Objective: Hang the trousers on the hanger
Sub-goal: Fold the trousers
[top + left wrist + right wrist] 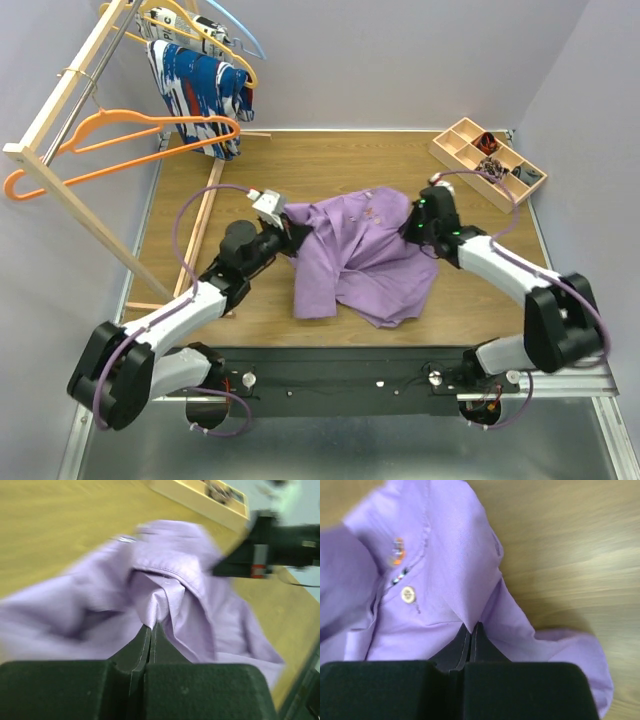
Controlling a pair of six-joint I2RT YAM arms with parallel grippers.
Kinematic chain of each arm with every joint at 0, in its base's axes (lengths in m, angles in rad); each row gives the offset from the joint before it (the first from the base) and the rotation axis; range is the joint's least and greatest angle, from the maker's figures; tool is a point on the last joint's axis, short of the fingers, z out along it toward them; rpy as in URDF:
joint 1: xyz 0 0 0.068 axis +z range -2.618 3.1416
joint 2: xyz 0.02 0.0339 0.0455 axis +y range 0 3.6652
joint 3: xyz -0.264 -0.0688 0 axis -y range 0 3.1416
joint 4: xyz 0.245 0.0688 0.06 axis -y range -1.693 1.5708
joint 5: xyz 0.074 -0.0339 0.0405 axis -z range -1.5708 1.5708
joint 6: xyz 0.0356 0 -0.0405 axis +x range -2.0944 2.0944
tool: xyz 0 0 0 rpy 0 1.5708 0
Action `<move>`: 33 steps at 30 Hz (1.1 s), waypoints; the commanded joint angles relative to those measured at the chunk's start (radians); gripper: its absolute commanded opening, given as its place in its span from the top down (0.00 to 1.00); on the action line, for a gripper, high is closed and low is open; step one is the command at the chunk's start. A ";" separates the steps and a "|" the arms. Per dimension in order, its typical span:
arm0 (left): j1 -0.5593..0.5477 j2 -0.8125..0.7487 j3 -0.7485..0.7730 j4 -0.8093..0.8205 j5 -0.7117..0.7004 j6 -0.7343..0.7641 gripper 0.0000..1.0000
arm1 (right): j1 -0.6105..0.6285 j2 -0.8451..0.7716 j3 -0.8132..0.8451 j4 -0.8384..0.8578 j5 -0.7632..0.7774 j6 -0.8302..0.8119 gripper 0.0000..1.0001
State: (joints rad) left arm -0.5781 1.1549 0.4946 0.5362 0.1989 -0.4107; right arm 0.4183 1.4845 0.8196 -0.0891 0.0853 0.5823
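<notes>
The trousers (365, 255) lie crumpled in the middle of the wooden table (330, 160), between the two arms. The left gripper (151, 627) is fully closed, and a raised fold of the lilac cloth comes out directly from between its tips, so it appears to pinch the left edge of the garment. The right gripper (471, 627) is closed in the same way on a fold at the right edge, near a small pale button (408, 594). In the top view the cloth is stretched a little between the two pinch points, roughly from left to right across the table.

The hanger (150, 157) hangs on the wooden rack (60, 110) at the far left, well apart from the trousers. Its bottom bar runs from the lower left up toward the patterned garment (200, 95). From the cloth, the hanger is to the left and away from the arms' bases, so the left arm is clearly the nearer one. The next move probably must carry the cloth toward that side. The right arm would then have a long reach across the table, and the loose lower part may drag on the wood.
</notes>
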 commanded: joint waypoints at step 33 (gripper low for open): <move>0.690 0.034 0.242 -0.199 -0.329 0.133 1.00 | -0.409 -0.286 -0.043 -0.202 0.412 -0.053 0.93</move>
State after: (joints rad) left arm 0.0978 1.1889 0.6750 0.2955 -0.1200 -0.2737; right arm 0.0395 1.2320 0.7784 -0.2897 0.3969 0.5423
